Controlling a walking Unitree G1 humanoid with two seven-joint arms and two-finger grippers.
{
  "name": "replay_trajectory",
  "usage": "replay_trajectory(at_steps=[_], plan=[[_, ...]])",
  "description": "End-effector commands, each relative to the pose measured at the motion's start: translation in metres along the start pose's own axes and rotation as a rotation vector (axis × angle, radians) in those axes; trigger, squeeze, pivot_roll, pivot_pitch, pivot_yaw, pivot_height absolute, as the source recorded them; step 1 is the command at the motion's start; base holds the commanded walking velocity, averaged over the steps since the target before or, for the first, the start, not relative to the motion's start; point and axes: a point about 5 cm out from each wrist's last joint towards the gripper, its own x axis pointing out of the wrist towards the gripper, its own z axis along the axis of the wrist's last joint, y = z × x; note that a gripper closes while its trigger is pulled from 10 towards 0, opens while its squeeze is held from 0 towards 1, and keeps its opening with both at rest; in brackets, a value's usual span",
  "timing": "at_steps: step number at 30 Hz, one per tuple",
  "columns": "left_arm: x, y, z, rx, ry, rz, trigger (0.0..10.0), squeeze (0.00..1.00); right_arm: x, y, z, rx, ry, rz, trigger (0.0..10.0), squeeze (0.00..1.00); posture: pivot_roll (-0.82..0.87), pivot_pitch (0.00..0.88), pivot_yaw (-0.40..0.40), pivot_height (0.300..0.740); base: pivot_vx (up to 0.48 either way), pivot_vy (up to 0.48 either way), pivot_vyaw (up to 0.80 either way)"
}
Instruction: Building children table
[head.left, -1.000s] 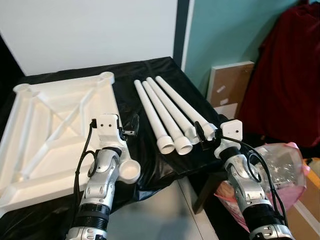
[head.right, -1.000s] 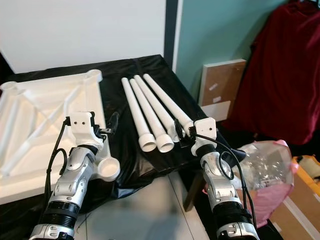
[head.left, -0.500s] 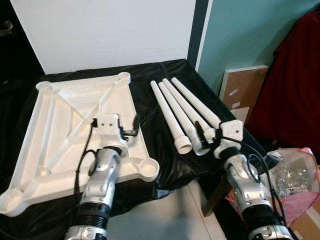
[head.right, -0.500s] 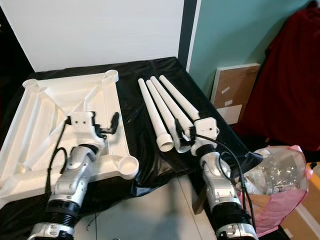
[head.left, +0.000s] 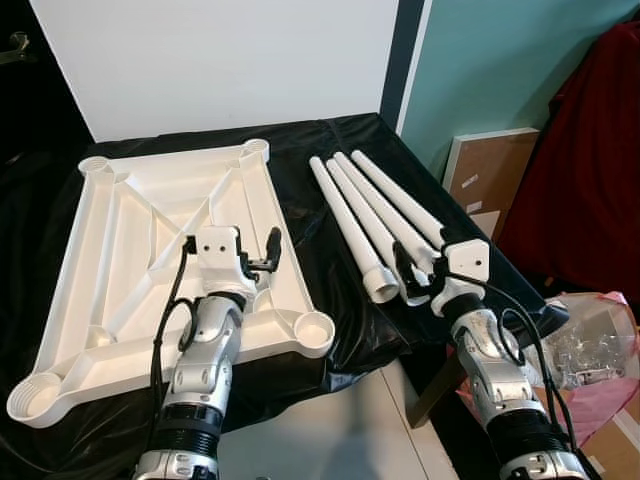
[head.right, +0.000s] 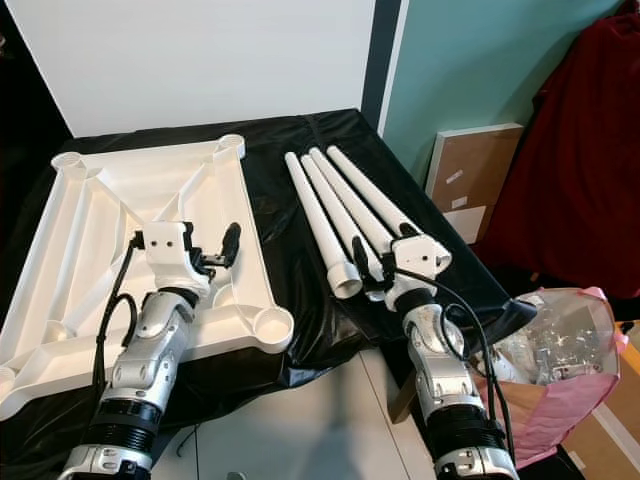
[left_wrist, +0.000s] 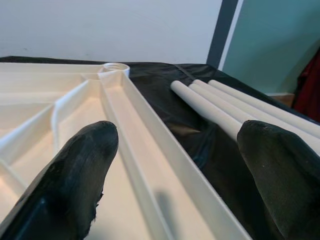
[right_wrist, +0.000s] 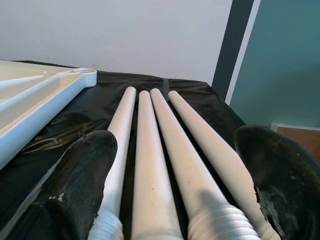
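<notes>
— Left eye view: how many parts on the black-covered worktop (head.left: 330, 330)?
— One upturned white tabletop (head.left: 130, 260); four white legs (head.left: 375, 215) lying side by side just beside it.
— Grippers?
— Left gripper (head.left: 262, 255) above the tabletop's edge, right gripper (head.left: 412, 272) over the legs' threaded ends; both jaws spread, empty.

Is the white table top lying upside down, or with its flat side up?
Upside down: the white table top shows its ribs and round corner sockets facing up on the black cover.

Two ribbed silver arms carry white wrist blocks, looping black cables and blunt black jaws.
</notes>
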Motion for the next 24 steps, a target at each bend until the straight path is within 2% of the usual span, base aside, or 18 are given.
replay_trajectory(at_steps=[1, 14, 18, 24], plan=[[0.002, -0.003, -0.001, -0.001, 0.014, -0.02, 10.0, 0.0, -0.001, -0.002, 0.0, -0.009, 0.006, -0.005, 10.0, 0.0, -0.05, 0.021, -0.024, 0.74, 0.0, 0.45, 0.0], [0.002, -0.002, 0.0, -0.001, 0.006, -0.015, 10.0, 0.0, 0.0, -0.002, 0.001, -0.011, 0.005, -0.003, 10.0, 0.0, -0.05, 0.023, -0.025, 0.74, 0.0, 0.4, 0.0], [0.004, -0.006, 0.003, 0.036, -0.001, -0.032, 10.0, 0.0, 0.001, -0.002, 0.001, -0.012, 0.005, -0.009, 10.0, 0.0, -0.06, 0.026, -0.021, 0.74, 0.0, 0.0, 0.0], [0.006, -0.014, 0.005, 0.027, -0.007, -0.053, 10.0, 0.0, 0.001, -0.004, 0.001, -0.01, 0.012, -0.024, 10.0, 0.0, -0.06, 0.028, -0.019, 0.74, 0.0, 0.0, 0.0]])
